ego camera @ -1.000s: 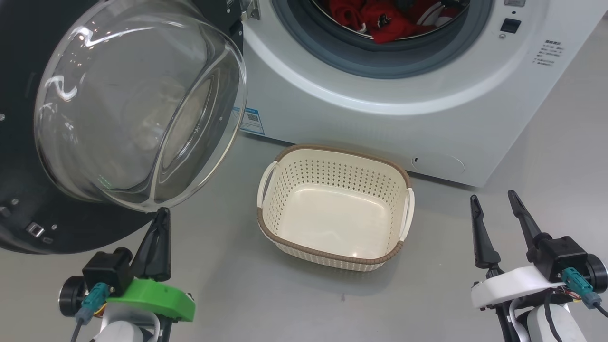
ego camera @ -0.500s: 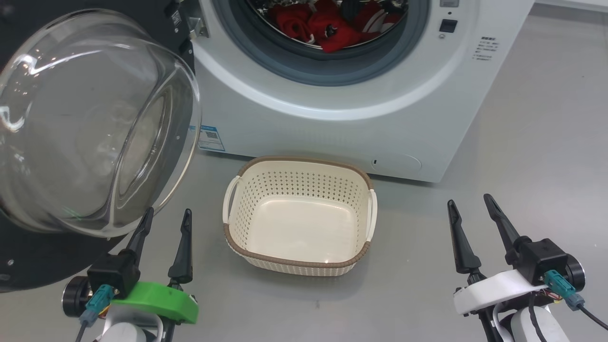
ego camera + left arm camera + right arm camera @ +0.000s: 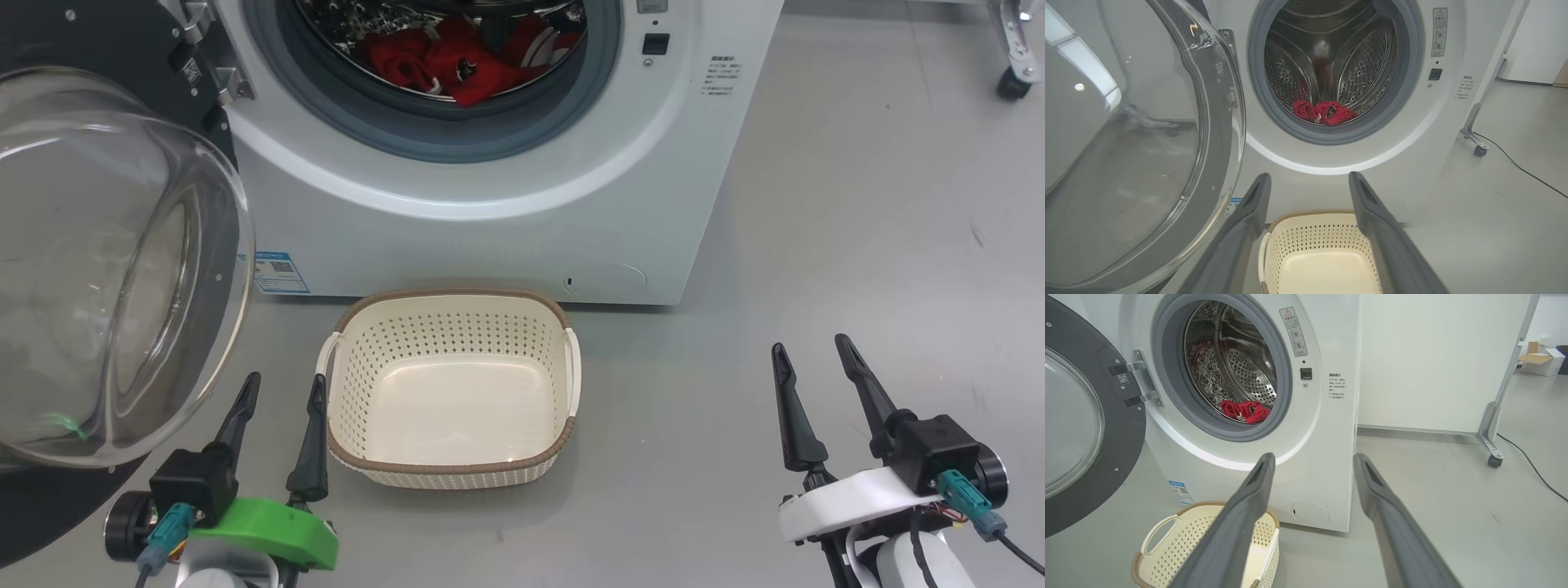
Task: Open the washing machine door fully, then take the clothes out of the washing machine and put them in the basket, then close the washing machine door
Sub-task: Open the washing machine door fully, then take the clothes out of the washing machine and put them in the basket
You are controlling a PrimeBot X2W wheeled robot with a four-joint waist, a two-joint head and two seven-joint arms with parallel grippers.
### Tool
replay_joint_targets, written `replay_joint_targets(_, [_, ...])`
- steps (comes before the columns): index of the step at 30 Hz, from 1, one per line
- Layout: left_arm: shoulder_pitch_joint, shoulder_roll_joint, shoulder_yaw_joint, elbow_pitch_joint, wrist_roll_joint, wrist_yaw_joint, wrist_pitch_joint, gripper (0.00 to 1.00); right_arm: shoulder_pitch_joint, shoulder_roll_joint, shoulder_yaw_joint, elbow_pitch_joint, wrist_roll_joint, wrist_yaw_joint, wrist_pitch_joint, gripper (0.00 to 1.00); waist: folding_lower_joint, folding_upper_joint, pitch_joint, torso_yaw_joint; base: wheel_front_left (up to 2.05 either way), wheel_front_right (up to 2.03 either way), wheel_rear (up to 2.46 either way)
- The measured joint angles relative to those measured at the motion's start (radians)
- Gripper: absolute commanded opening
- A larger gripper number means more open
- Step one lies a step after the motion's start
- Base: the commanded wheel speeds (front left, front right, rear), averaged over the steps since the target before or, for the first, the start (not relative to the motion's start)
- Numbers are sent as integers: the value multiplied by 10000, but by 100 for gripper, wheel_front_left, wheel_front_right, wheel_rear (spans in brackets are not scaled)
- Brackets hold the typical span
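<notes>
Two grippers hang low over the grey floor (image 3: pixel 857 204), both with their long dark fingers spread wide and nothing between them.

The left gripper (image 3: pixel 285 380), on its green mount, has the basket (image 3: pixel 449 296) just beside it. The cream tub sits on the floor immediately to the right of its inner finger and a little ahead. That fingertip comes up right by the basket's near handle, and I cannot tell whether they touch. Looking along the left fingers, the basket lies below and between them, its smooth bottom in plain view.

To the left of this gripper and above it hangs the washing machine door (image 3: pixel 106 278), swung open on its hinges. The bulging glass bowl curves down close to the outer fingertip, with no contact that I can make out.

Straight ahead of the left gripper, past the basket, stands the washing machine (image 3: pixel 490 220). The clothes (image 3: pixel 441 61), a red heap, lie at the bottom of the steel drum. They are higher than the fingertips, slightly to their right, and well apart from them.

The right gripper (image 3: pixel 809 345), on its white mount, stands well off to the side. The basket is well apart on its left, with bare floor between them. The machine's front corner is ahead and to the left of its fingers. The clothes lie farther still in that direction, up inside the drum.
</notes>
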Motion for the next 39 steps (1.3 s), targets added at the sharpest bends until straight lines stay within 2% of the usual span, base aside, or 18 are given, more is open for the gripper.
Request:
replay_joint_targets(9, [162,-10,77,29,0,86,0,100,186,0,-63,-94,167,-272,0,100,0,0,-34,-547,0,0,0])
replay_joint_targets(20, [192,-27,-36,104,71,138,-17,100,554,10,-44,-230,353,-502,0,100,0,0,-253,-741,0,0,0])
replay_joint_targets(39, [201,-44,-150,205,88,173,-25,100,648,10,75,-293,439,-527,0,100,0,0,-286,-771,0,0,0])
